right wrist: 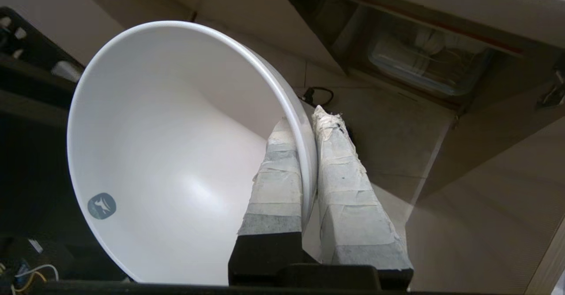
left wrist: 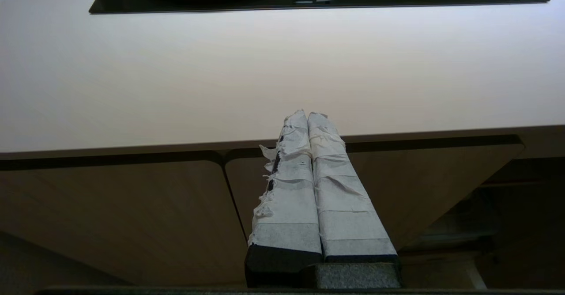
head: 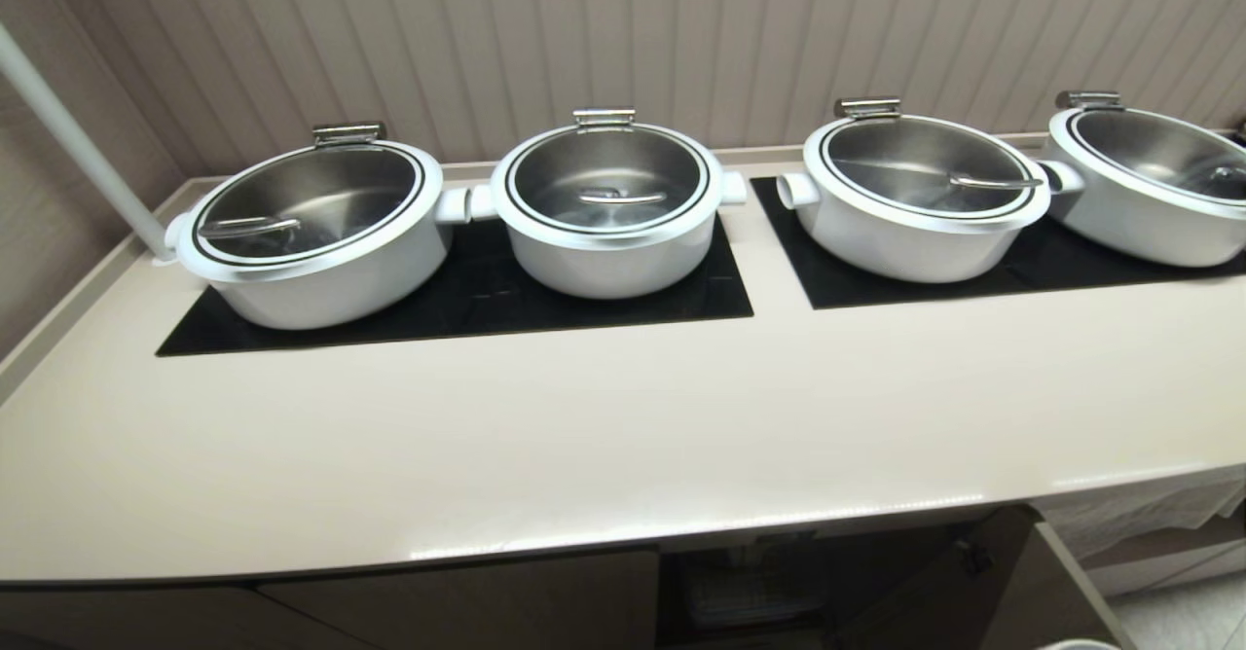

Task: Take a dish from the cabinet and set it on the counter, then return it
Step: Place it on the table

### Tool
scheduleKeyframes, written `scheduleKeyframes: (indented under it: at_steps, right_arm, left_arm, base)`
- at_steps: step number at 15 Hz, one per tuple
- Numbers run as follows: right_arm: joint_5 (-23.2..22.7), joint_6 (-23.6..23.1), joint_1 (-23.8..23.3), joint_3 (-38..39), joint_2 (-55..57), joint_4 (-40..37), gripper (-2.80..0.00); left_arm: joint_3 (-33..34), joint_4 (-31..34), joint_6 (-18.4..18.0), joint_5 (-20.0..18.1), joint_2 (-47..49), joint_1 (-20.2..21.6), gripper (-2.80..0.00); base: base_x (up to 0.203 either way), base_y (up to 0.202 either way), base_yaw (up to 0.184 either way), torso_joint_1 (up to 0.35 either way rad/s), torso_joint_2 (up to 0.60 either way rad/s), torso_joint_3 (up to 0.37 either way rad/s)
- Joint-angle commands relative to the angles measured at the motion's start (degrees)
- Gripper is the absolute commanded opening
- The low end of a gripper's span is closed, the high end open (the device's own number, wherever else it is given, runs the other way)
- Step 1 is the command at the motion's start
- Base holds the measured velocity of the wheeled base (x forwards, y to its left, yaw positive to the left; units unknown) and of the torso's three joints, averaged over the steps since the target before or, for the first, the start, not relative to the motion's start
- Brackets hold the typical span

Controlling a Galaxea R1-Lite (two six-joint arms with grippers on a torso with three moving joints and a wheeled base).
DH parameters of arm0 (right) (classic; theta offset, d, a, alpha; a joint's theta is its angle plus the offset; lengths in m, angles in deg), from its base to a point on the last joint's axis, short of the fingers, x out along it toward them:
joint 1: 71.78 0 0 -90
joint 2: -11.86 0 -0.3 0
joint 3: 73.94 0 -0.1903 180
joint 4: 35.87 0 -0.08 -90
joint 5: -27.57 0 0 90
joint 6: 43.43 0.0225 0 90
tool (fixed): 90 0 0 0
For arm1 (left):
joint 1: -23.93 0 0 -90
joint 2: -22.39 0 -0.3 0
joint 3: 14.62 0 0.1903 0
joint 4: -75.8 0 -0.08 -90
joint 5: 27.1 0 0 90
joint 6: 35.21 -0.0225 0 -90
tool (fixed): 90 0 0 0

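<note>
Below the counter [head: 584,436] — right pincer [right wrist: 309,122] clamps the dish [right wrist: 176,153] rim (left pincer [left wrist: 307,116] closed).

Even, soft overhead light. The surface [head: 584,436] shows a pale sheen along its front edge, with faint glare streaks. Pot lids [head: 608,178] carry dull reflections. The cabinet [head: 467,601] underneath sits in deep shadow, with its interior murky. Head view bows at the edges. The dish [right wrist: 167,153] interior is brightly lit and sharp.

Left gripper [left wrist: 307,115] closed, before counter [left wrist: 220,78] edge, cabinet [left wrist: 123,215] doors below
</note>
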Motion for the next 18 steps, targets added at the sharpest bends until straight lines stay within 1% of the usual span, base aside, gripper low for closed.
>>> scheduleKeyframes:
  at_steps: [1,3,6,9,11,13,16,18]
  right_arm:
    - [-0.83,0.66,0.00,-1.00,0.10,0.63,-2.80]
    - [-0.19,0.99,0.01,-1.30,0.56,0.56,-2.80]
    - [4.03,2.24,0.02,-3.66,3.95,0.72,-2.80]
    - [6.04,5.95,-0.09,-9.38,8.83,0.72,-2.80]
    - [9.41,8.69,-0.09,-13.40,12.45,0.65,-2.80]
    - [11.72,10.93,-0.03,-15.98,15.14,0.57,-2.80]
    - [12.68,13.48,-0.09,-19.18,19.85,0.48,-2.80]
    - [12.74,13.80,-0.05,-20.81,23.50,0.71,-2.80]
  left_arm:
    - [0.01,-0.02,0.03,-0.04,-0.02,0.01,-2.80]
    - [0.01,-0.07,0.03,0.05,-0.02,0.01,-2.80]
    - [0.01,-0.02,0.03,0.05,-0.02,0.01,-2.80]
    - [0.01,-0.02,0.03,0.03,-0.02,0.01,-2.80]
    - [0.01,-0.02,0.03,-0.04,-0.02,0.01,-2.80]
    - [0.01,-0.11,0.03,0.05,-0.02,0.01,-2.80]
    - [0.01,-0.02,0.03,0.05,-0.02,0.01,-2.80]
    - [0.01,-0.02,0.03,0.05,-0.02,0.01,-2.80]
  base:
    - [0.000,0.000,0.000,0.000,0.00,0.000]
    - [0.000,0.000,0.000,0.000,0.00,0.000]
    - [0.000,0.000,0.000,0.000,0.00,0.000]
    - [0.000,0.000,0.000,0.000,0.00,0.000]
    - [0.000,0.000,0.000,0.000,0.00,0.000]
    - [0.000,0.000,0.000,0.000,0.00,0.000]
    - [0.000,0.000,0.000,0.000,0.00,0.000]
    - [0.000,0.000,0.000,0.000,0.00,0.000]
